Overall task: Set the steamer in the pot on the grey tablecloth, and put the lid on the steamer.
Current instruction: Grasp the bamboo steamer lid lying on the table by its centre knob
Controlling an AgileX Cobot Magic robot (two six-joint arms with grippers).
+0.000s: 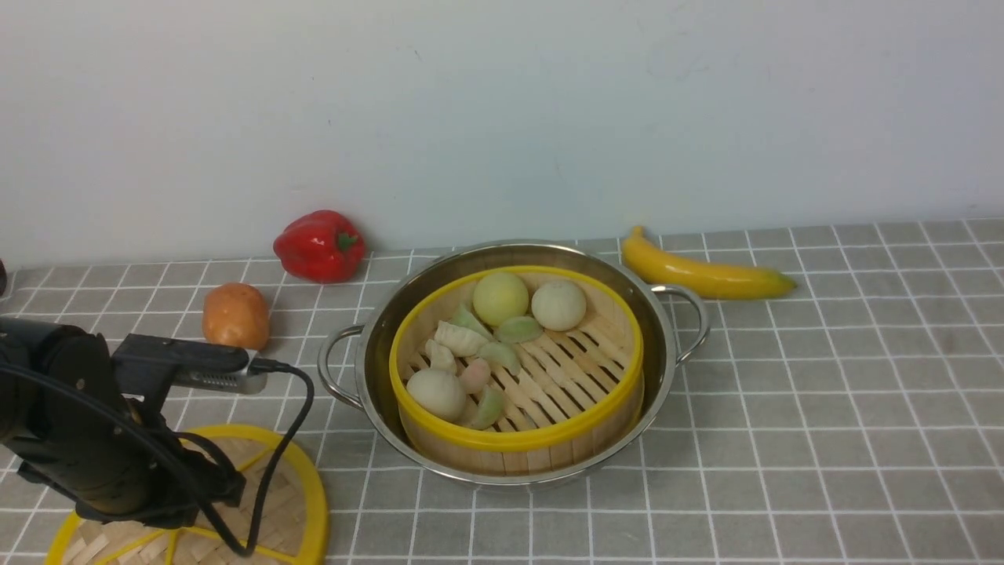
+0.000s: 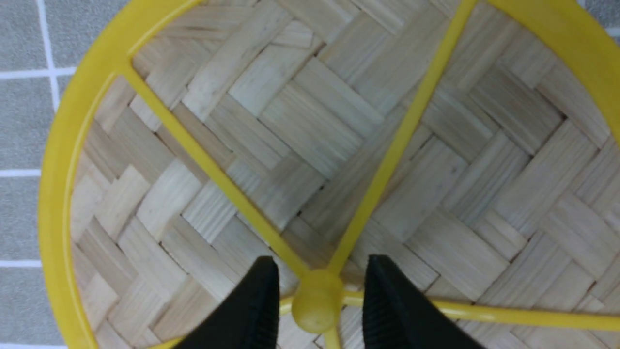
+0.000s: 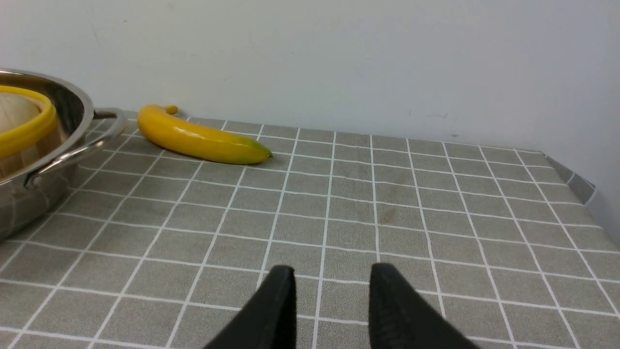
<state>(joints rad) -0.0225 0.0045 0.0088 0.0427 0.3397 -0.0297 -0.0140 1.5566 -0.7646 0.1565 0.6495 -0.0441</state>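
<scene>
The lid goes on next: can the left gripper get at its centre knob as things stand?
Probably yes: the left gripper is open, its fingers either side of the lid's knob, nothing between.

The grey tablecloth [image 1: 823,408] carries the pot [image 1: 376,345], lid [image 1: 306,486], banana [image 1: 706,273], pepper [image 1: 319,245] and potato [image 1: 235,315].

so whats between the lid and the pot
Front view: only bare grey tablecloth between the lid and the pot; nothing else sits there.

The grey cloth with a thin white grid [image 1: 823,408] lies under a shiny steel pot [image 1: 376,345], a pale slatted bamboo basket with yellow rim [image 1: 518,435], a herringbone-woven lid with yellow spokes [image 2: 310,126], a red pepper [image 1: 319,246], a yellow banana [image 1: 702,273] and an orange-brown potato [image 1: 235,315].
</scene>
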